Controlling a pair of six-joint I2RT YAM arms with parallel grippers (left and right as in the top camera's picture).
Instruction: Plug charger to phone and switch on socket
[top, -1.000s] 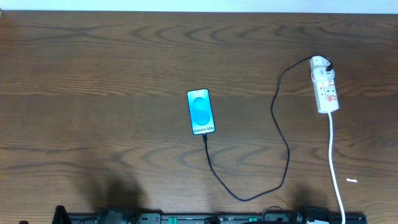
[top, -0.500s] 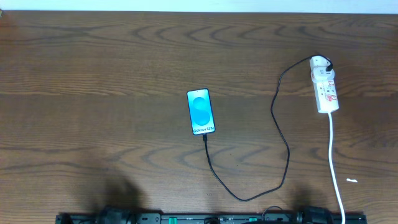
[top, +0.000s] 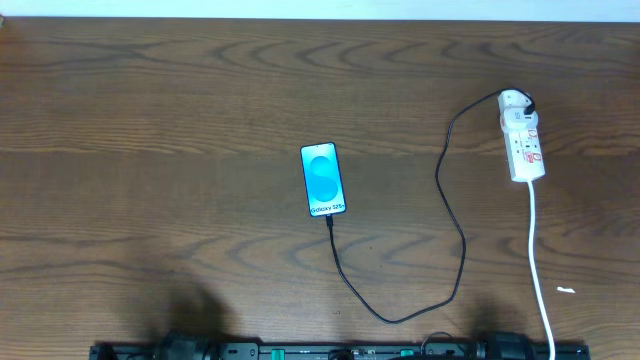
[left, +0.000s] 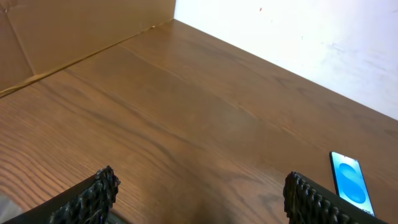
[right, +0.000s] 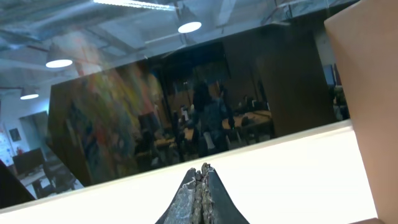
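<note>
Lying flat near the middle of the tabletop, the phone is seen with its lit screen upward and its lettered end turned toward the near edge. The plug tip of the charger is met at that end. It appears to be seated in the port, though this is too small to be confirmed.

From there the cable is laid in a slack loop toward the near edge, then up the right side to the socket, which is set well apart from the phone. The slack is judged to be left so that the phone is not tugged. A black plug sits at the socket's far end, and a white cord is trailed toward the near edge. Whether the switch is on cannot be told.

The left fingers are spread wide above bare wood, with nothing held or touched. The right fingers are pressed together, empty, and pointed away from the tabletop at a dark reflective panel.
</note>
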